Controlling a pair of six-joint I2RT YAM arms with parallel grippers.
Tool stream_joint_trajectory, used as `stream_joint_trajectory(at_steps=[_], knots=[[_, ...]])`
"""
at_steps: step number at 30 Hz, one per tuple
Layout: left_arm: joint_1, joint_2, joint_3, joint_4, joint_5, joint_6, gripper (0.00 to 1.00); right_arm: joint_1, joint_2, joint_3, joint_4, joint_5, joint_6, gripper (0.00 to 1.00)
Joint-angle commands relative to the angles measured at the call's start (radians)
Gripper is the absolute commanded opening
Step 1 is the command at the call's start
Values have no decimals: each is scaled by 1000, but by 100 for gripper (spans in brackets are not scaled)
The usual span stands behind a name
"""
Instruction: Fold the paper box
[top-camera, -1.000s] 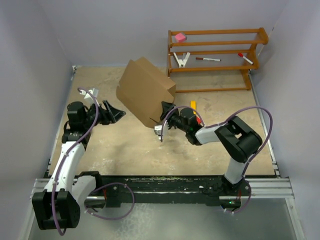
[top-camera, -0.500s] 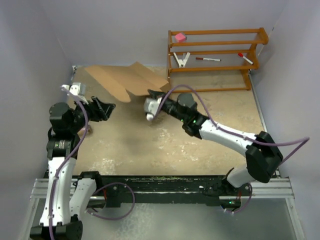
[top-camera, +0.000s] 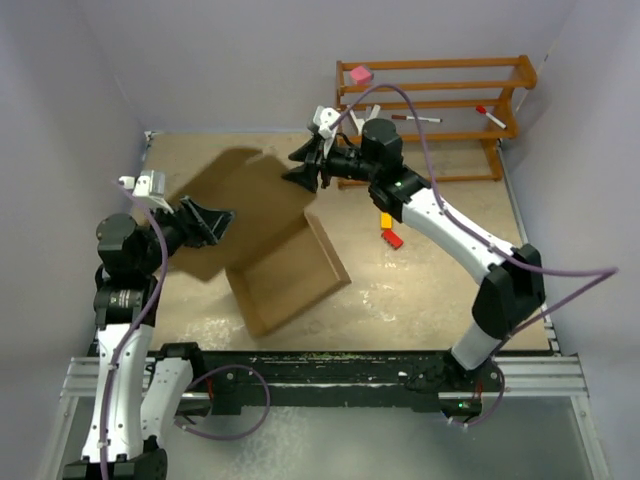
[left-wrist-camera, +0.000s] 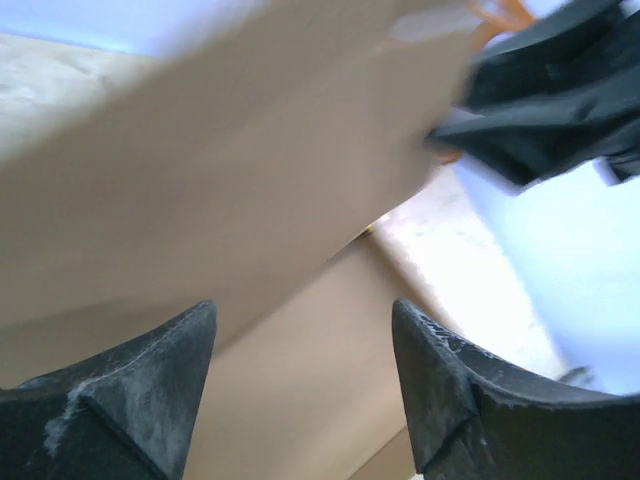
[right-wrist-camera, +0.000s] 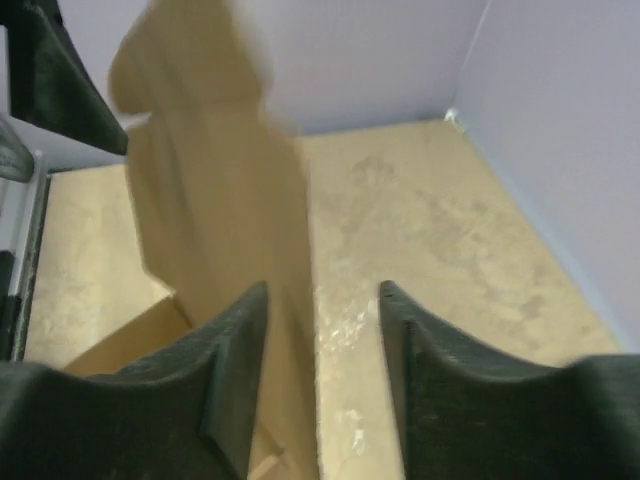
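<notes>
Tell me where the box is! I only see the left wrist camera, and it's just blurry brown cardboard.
Observer: The paper box lies in the middle, ahead of both arms. Its shallow tray faces up and one big flap is raised.
Operator: Is the other arm grabbing it?
Observer: The right wrist camera shows the flap's edge between the right gripper's fingers, which are apart, not clamped.
Operator: Anything else nearby?
Observer: A red block and a yellow block lie to the right of the box, apart from it.
</notes>
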Motion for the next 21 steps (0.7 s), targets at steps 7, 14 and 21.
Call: stream_joint_trajectory(at_steps=[7, 14, 21], knots=[[-54, 55, -58, 214, -58, -453, 84, -30, 106, 63, 67, -274, 454, 100], [-80, 58, -132, 214, -80, -450, 85, -38, 117, 67, 92, -285, 548, 100], [-81, 63, -152, 232, -66, -445, 85, -78, 140, 3, 307, -401, 705, 100]])
